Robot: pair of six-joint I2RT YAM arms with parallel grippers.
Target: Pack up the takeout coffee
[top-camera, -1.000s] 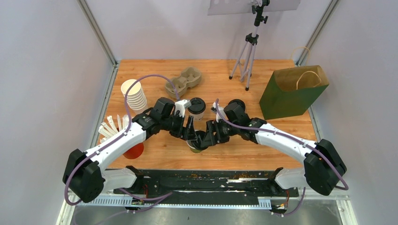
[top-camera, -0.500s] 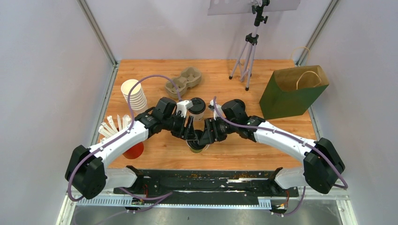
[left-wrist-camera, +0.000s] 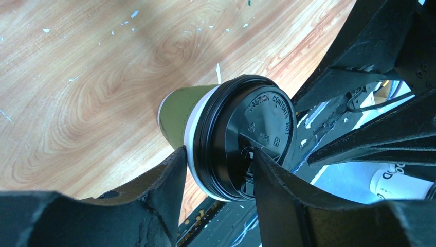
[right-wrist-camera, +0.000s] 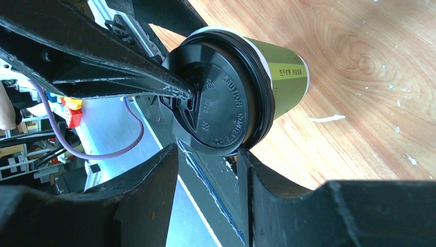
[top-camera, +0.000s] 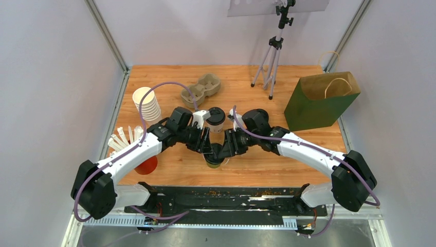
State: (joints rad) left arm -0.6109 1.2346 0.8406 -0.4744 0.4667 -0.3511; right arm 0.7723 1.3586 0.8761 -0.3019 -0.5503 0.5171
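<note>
Left tool [left-wrist-camera: 216, 159] and right tool [right-wrist-camera: 207, 153] narrowed around olive cup [left-wrist-camera: 180, 110] on tabletop [left-wrist-camera: 77, 77].

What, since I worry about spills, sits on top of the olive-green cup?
A black plastic lid caps the olive-green cup. Whatever is inside the cup is hidden beneath that lid.

2 arms bent inward, left claw [top-camera: 207, 148] and right claw [top-camera: 221, 150] nearly meeting, fingers partly apart

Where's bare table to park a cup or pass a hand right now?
Free: far strip between cup carrier and tripod; near edge between red cup and olive-green cup. Crowded: centre, where left gripper and right gripper flank that cup beside the white-sided cup.
</note>
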